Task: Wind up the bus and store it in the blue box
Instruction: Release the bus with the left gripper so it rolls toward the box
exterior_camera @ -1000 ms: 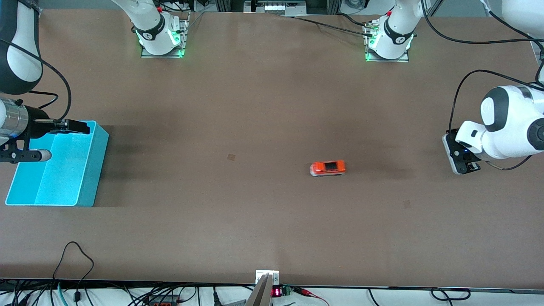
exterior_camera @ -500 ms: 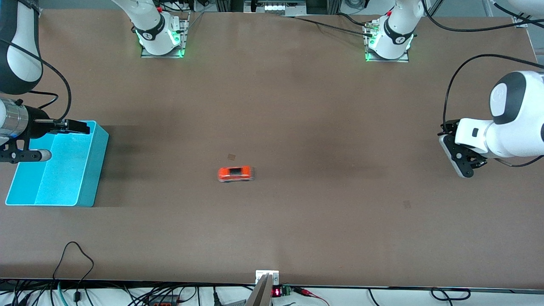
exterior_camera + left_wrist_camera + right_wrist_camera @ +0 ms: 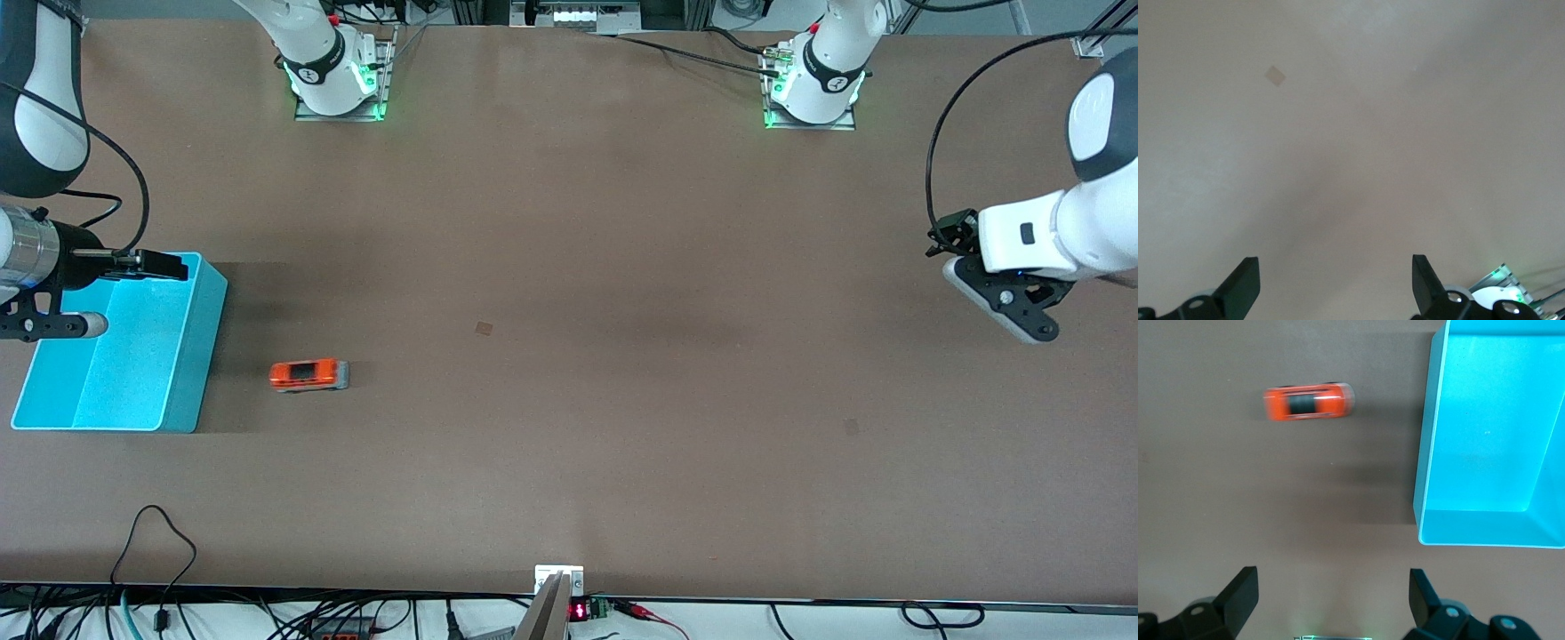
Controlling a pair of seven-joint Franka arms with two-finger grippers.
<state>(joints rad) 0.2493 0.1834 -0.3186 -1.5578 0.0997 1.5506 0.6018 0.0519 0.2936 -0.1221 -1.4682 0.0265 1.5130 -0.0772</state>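
The table [image 3: 622, 222] lies bare across its middle and toward the left arm's end, so a gripper can pass there unhindered. At the right arm's end, the blue box [image 3: 191, 356] stands close to the table's edge with tall walls. The bus [image 3: 308, 375] sits near its long wall, apart from it, leaving a narrow lane between. The right gripper [image 3: 133, 293] hangs spread beside the box, perhaps crowding access from above. The left gripper [image 3: 1009, 307] hangs spread over its own end.
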